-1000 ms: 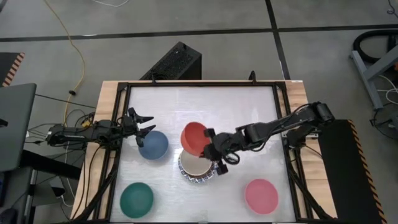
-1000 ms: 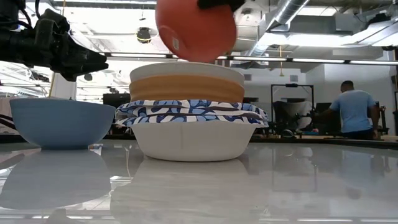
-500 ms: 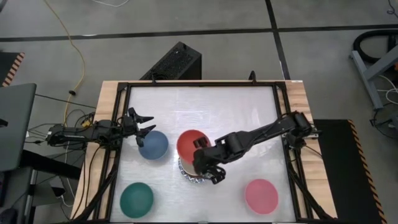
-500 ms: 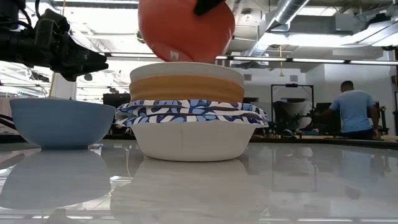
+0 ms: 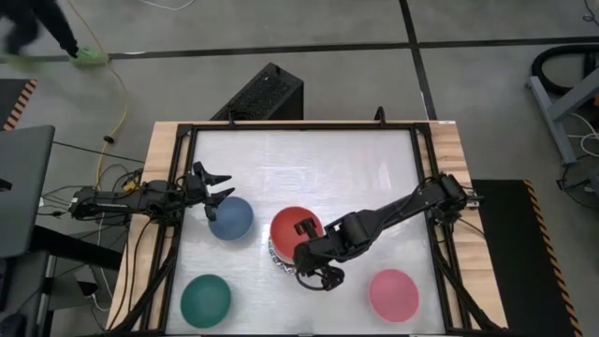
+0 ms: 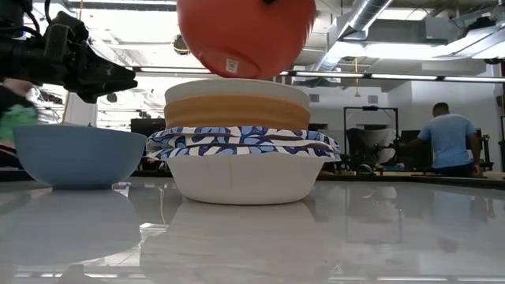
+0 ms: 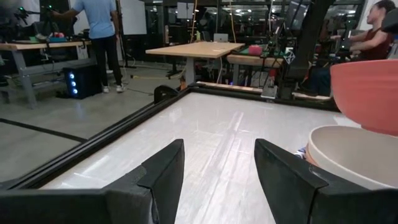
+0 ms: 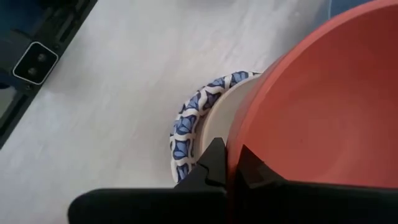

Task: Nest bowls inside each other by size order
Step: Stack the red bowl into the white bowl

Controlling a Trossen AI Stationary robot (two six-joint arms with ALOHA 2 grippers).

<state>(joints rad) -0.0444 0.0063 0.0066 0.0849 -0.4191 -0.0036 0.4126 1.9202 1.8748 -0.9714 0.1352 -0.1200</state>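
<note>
A red bowl [image 5: 297,227] hangs over a stack of bowls [image 6: 237,142] at the table's middle, with my right gripper [image 5: 307,243] shut on its rim. The stack has a cream bowl [image 6: 237,88] on top, then an orange one [image 6: 237,112], blue-and-white patterned ones [image 6: 241,143] and a white one [image 6: 241,180] standing on the table. The red bowl's base [image 6: 230,67] is just above the cream rim. A slate-blue bowl [image 5: 230,217], a dark green bowl [image 5: 206,298] and a pink bowl [image 5: 393,294] stand apart. My left gripper [image 5: 217,184] waits open at the left, beside the slate-blue bowl. My right gripper pinches the red bowl's rim [image 8: 233,152] with one finger [image 8: 214,158] outside the wall and the other inside. The fingers slant down from the table's near right side. The bowl is lifted clear, mouth up and nearly level, above the stack.
The black table frame [image 5: 178,187] runs round the white top. The free room lies at the far half of the table. A person [image 6: 448,138] stands in the room behind, and others show in the left wrist view.
My right gripper has carried the red bowl toward the table's near edge until it hangs over the stack. The bowl, which was tilted, has come almost level.
</note>
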